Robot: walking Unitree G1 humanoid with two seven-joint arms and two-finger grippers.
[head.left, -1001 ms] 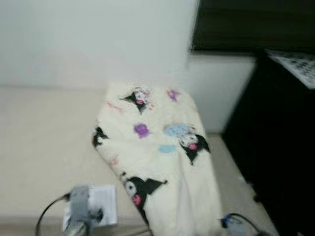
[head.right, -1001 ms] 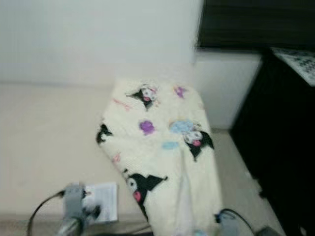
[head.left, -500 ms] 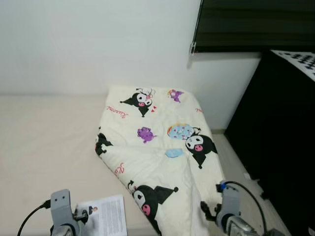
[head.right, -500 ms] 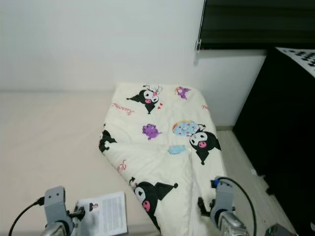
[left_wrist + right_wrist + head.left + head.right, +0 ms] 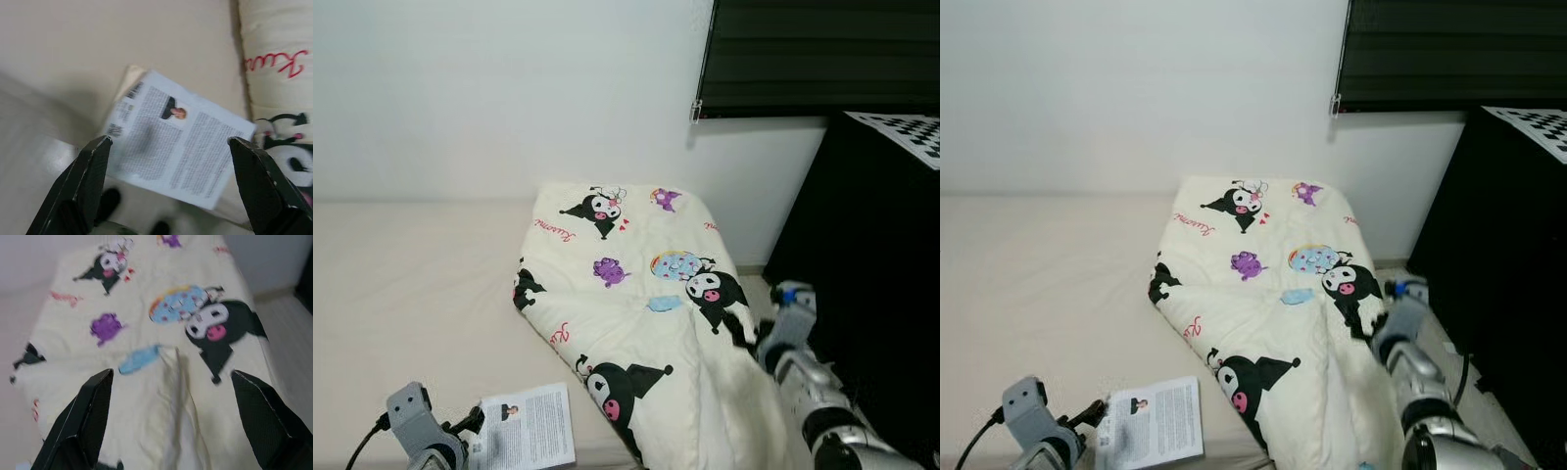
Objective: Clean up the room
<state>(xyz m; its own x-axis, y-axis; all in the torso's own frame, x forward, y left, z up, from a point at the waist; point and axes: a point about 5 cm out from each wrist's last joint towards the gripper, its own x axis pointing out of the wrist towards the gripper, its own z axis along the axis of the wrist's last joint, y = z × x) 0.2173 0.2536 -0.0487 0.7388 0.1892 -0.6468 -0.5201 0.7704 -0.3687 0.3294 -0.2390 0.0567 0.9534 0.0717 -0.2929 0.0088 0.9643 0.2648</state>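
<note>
Two grippers stand spread: our right gripper (image 5: 168, 396) above the folded blanket (image 5: 641, 304), our left gripper (image 5: 168, 161) above the booklet (image 5: 530, 426) at seven o'clock. We judge the blanket soft and bulky; pinch a folded edge.

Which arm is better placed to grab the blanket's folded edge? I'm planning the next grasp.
Right, probably. The right gripper hovers open directly over the cartoon-print blanket, by its raised fold. The left gripper is open over the printed booklet on the bed's near edge, beside the blanket.
</note>
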